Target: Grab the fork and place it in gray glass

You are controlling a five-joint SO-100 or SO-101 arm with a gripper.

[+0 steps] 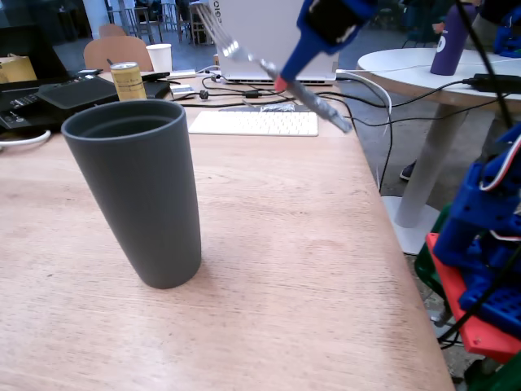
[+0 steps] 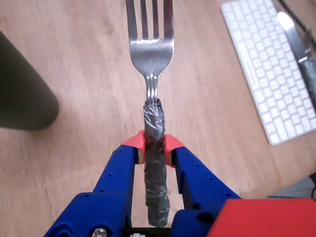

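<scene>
**Fork held aloft, well short of the tumbler**

Fork [image 2: 150, 44], a slim silver metal piece with four tines and a handle wound in crinkled grey foil-like wrap, sits pinched between the red-tipped fingers of the blue plastic hand [image 2: 154, 147]. In the fixed view it hangs in the air, tilted, tines up and to the left, the wrapped handle end pointing down to the right [image 1: 269, 65]. It is above and behind the tall dark gray matte tumbler [image 1: 138, 187], which stands upright on the pale wooden worktop [image 1: 309, 244] and looks empty as far as its shaded mouth shows.

The grip falls on the wrap, which looks lumpy and possibly soft, so the fork could twist or slide between the fingers during the swing. Judging by its tilt, a lowered end may catch the rim, and a knock near the top could tip so tall and narrow-based a glass. A white keyboard [image 1: 254, 122] lies behind the tumbler, beyond the carried fork.
</scene>
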